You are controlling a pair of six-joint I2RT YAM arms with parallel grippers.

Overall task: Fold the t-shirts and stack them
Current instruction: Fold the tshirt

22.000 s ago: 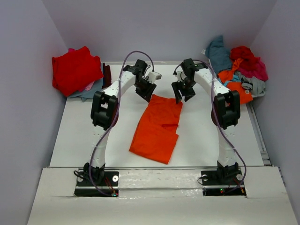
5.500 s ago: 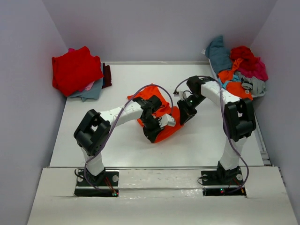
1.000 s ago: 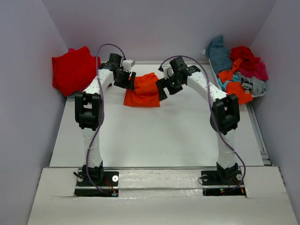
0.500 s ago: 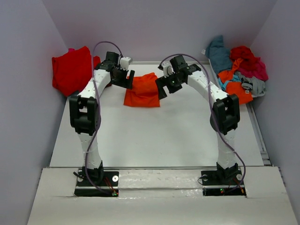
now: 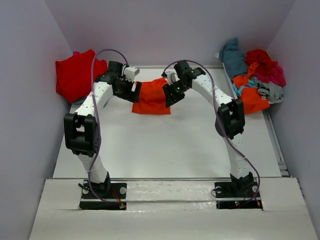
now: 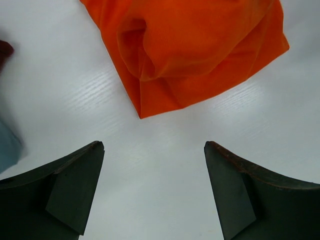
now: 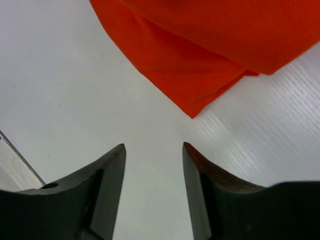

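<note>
A folded bright orange t-shirt [image 5: 151,98] lies flat at the back middle of the white table [image 5: 160,145]. My left gripper [image 5: 134,92] hovers just off its left edge, jaws wide open and empty; in the left wrist view [image 6: 152,150] the orange t-shirt [image 6: 190,50] lies beyond the fingertips. My right gripper [image 5: 170,95] is at the shirt's right edge, jaws partly apart with only bare table between them [image 7: 152,147]; a corner of the orange t-shirt [image 7: 215,45] lies just ahead. A folded red t-shirt [image 5: 75,75] tops the stack at the back left.
A loose heap of t-shirts [image 5: 255,72] in teal, red, magenta, orange and grey fills the back right corner. Grey-blue cloth [image 6: 7,150] from the left stack shows at the left wrist view's edge. The table's rim [image 7: 15,165] is close to my right gripper.
The left gripper's jaws have opened wider and it has drawn back from the shirt's left edge. The right gripper's jaws have narrowed. The left elbow has swung further left.
</note>
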